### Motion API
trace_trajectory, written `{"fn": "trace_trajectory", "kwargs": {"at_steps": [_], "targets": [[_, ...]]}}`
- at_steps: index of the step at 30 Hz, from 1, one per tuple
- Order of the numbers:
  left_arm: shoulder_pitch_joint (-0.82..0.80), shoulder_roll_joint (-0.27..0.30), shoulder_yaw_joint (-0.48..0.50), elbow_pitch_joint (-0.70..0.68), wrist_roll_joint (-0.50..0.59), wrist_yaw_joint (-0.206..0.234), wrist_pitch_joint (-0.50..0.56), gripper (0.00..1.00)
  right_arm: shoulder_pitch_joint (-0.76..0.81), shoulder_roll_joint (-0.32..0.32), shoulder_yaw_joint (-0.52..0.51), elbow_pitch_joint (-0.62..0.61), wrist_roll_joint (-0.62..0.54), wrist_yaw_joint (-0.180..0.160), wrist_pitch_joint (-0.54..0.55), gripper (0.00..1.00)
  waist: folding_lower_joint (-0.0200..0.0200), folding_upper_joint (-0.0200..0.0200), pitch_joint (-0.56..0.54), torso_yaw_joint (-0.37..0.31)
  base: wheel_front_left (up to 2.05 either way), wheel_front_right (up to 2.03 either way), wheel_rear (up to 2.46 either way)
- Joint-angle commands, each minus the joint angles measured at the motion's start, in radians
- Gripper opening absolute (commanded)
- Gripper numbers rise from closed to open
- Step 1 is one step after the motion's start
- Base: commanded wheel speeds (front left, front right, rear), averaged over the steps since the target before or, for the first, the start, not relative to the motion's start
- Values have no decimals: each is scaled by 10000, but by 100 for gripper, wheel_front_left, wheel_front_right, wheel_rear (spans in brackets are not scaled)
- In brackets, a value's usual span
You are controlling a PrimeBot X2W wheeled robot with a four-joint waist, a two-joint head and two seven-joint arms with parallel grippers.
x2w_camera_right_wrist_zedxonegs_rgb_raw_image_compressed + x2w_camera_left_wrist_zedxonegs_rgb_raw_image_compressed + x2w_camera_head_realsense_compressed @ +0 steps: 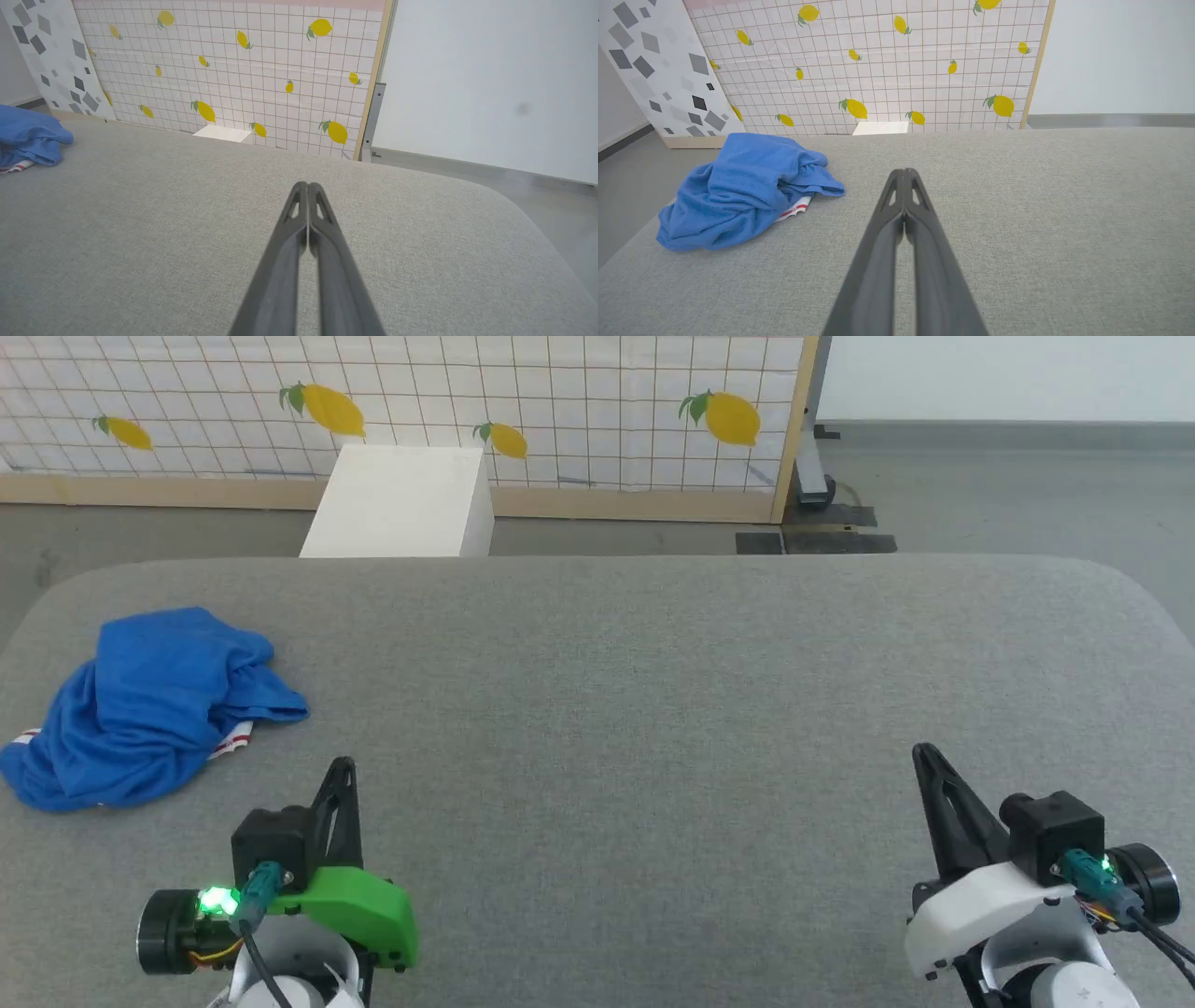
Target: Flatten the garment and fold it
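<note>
Grey surface (607,691) carries the garment (140,709) bunched beyond and left of my left tool (344,767), much farther from my right tool (920,752), so left arm's nearer; both tools pressed together, empty.

A crumpled bright blue garment (149,709) of soft, matt jersey cloth lies on a grey tabletop (653,691) covered in finely woven, matt fabric. The left pincer (904,172) and right pincer (308,185) have smooth, dark, matt plastic fingers.

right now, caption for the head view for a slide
Crumpled blue garment on grey table; left hand and right hand shut, empty.
</note>
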Motion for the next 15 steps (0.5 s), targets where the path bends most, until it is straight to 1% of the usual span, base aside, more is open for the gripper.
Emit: {"fn": "trace_trajectory", "kwargs": {"at_steps": [1, 15], "targets": [[109, -49, 22, -22, 105, -9, 12, 0, -19, 3, 18, -53, -9, -13, -39, 0, 0, 0, 0, 0, 0, 0, 0], [109, -49, 22, -22, 105, -9, 12, 0, -19, 3, 18, -53, -9, -13, -39, 0, 0, 0, 0, 0, 0, 0, 0]]}}
